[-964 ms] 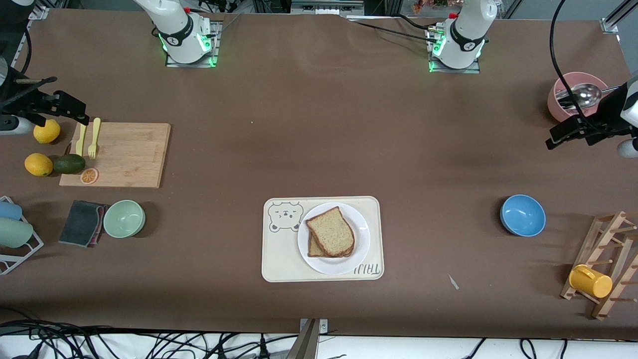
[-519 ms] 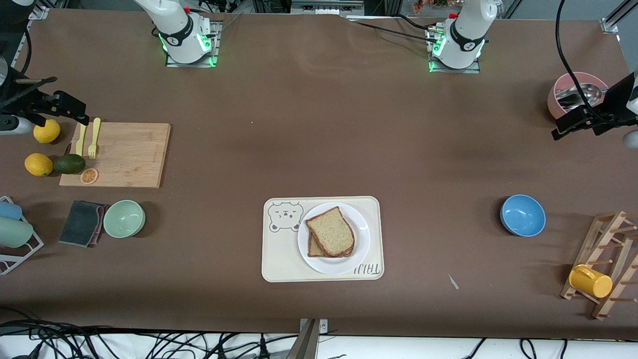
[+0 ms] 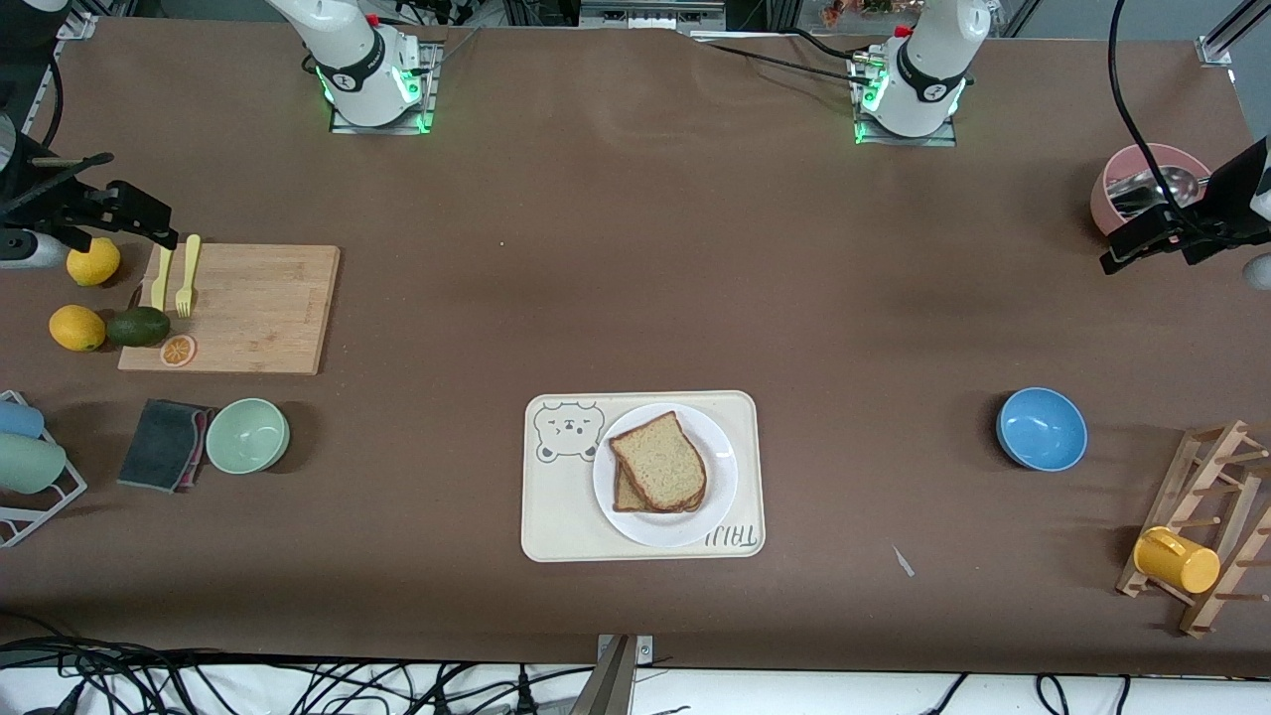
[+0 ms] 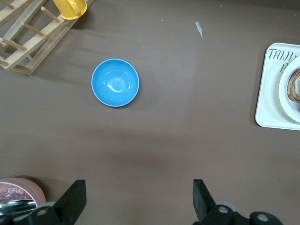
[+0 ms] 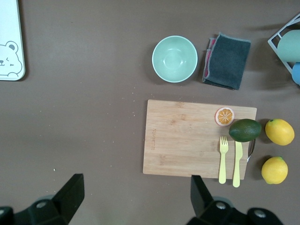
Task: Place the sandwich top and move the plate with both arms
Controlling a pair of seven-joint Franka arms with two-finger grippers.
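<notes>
Both end effectors hang wide open and empty: left end effector (image 4: 136,201) beside the pink bowl (image 3: 1142,189), right end effector (image 5: 133,199) beside the wooden cutting board (image 3: 233,308). The tan speckled sandwich top (image 3: 660,459) lies on the round white plate (image 3: 720,497), well apart from both.

The light is bright and even, and it comes from up high. My table (image 3: 635,248) looks brown and flat, with no strong shine. Soft dark patches lie on it under my arms. The blue bowl (image 3: 1041,428) has a small white gleam inside and a soft shadow beside it. The white plate (image 3: 717,497) is bright but not glaring. Green lamps glow at my bases. My wrist pictures are clear.
</notes>
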